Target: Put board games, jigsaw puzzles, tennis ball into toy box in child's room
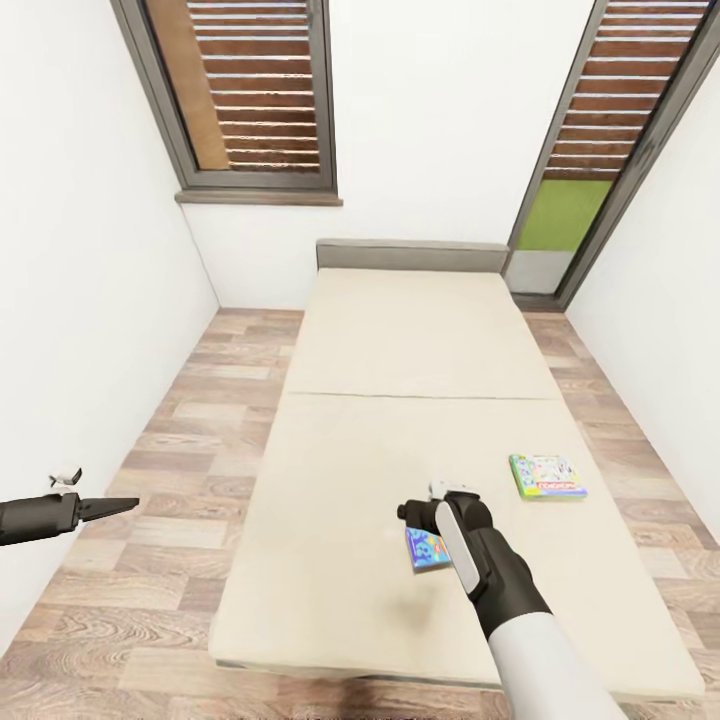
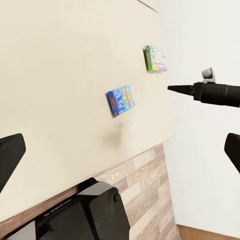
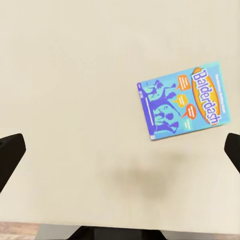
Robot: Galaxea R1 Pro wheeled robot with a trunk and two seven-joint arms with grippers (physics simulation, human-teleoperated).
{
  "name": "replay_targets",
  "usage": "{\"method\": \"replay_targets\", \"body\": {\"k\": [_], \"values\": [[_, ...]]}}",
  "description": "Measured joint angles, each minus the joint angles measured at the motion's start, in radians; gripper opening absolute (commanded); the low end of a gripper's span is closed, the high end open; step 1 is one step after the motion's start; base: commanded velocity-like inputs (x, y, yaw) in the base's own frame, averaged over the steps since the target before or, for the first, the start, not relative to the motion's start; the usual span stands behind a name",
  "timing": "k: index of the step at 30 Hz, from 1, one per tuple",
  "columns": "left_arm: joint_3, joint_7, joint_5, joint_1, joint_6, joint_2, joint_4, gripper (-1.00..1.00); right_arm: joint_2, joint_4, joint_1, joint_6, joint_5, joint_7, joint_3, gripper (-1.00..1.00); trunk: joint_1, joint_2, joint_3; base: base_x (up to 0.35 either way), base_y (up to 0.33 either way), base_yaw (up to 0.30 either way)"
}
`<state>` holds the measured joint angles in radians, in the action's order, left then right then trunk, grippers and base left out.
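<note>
- head view: the bed [image 1: 420, 350], beige mattress with a grey headboard at the far end, fills the middle of the room; wood-look floor [image 1: 180, 430] on both sides, white walls, a louvred window [image 1: 255, 90] behind the headboard and a second glazed opening at far right.
- blue board game [image 1: 428, 549] lies flat on the mattress, near the foot end, partly covered in this view by the right arm.
- green and white board game [image 1: 547, 476] lies flat on the mattress too, further toward the right edge, well apart from the blue one.
- right gripper [image 1: 452, 492] hangs over the mattress just beside the blue game. right wrist view: both dark fingertips sit at opposite picture edges, spread wide, nothing between them; the blue board game [image 3: 185, 100] (cover reads "balderdash") is clear of the fingers, with a faint shadow on the mattress near it.
- left gripper [image 1: 105, 508] is out over the floor at the left of the bed, level; its fingers are spread wide open, seen edge-on in the head view. nothing is held.
- left wrist view: blue board game [image 2: 120, 100] and green and white board game [image 2: 155, 58] both on the mattress.
</note>
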<state>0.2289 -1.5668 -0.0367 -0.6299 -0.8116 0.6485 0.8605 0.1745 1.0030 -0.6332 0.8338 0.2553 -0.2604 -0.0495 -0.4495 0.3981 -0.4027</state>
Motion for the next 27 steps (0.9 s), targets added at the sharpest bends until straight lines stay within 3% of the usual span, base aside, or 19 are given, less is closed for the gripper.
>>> {"method": "replay_targets", "body": {"k": [27], "values": [[-0.006, 0.000, 0.001, 0.000, 0.000, -0.012, 0.000, 1.00, 0.000, 0.041, -0.067, -0.002, -0.004, 0.001, 0.006, 1.00, 0.000, 0.000, -0.045, 0.000, 0.000, 0.000]]}}
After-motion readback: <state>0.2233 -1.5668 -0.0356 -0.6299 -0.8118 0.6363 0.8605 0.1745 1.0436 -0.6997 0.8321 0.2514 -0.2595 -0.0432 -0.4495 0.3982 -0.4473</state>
